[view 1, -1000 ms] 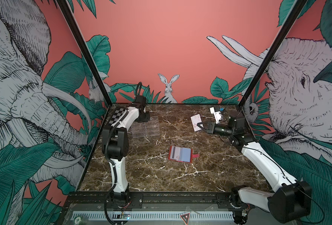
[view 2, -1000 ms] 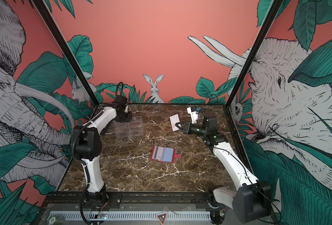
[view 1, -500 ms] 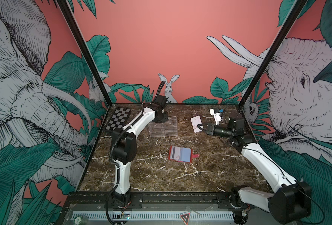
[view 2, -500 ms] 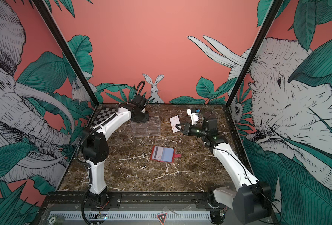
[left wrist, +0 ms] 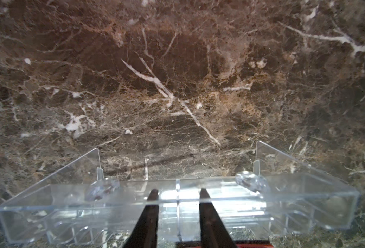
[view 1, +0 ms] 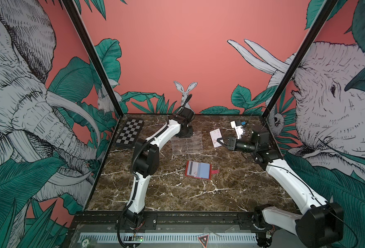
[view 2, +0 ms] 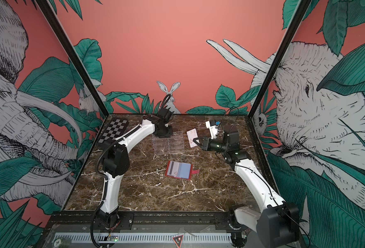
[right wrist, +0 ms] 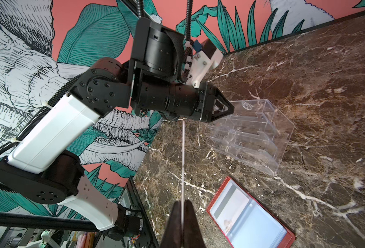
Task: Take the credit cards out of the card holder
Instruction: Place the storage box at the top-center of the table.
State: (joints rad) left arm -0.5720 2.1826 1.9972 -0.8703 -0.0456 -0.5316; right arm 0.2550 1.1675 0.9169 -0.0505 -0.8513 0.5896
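Bench note. The right gripper (view 1: 218, 141) is clamping a credit card (view 1: 215, 134) near the back of the marble table (view 1: 177, 193). In both top views the card is showing its whitish face with small pinkish marks. It is sticking out past the fingertips and sitting apart from the clear acrylic rack (view 1: 187, 141) beside it. In the right wrist view we are seeing this card edge-on as a thin line (right wrist: 183, 161), and the two fingers (right wrist: 173, 225) are pressing on it from either side.

The left gripper (left wrist: 178, 193) is pointing down onto the back upper edge of the rack. Its fingers (left wrist: 150, 219) are standing a narrow gap apart and straddling the rack's thin middle rib, which is not touching either finger. We are not able to tell whether they are gripping any part of the acrylic. From the right wrist view the gripper tip (right wrist: 228, 108) is meeting the rack's top tier.

The card holder (view 1: 198, 169) is lying open and flat near the middle of the table. It is in front of the rack, between the two arms and touching neither. Its pinkish-red snap tab (view 1: 215, 171) is pointing toward the right arm's side. A second card (view 1: 192, 168), dark grey stripe up, is sitting inside the sleeve on the page away from the tab. The other page is showing only pale blue plastic.

A checkered board (view 1: 130, 133) is lying in the back left corner, well apart from the rest.
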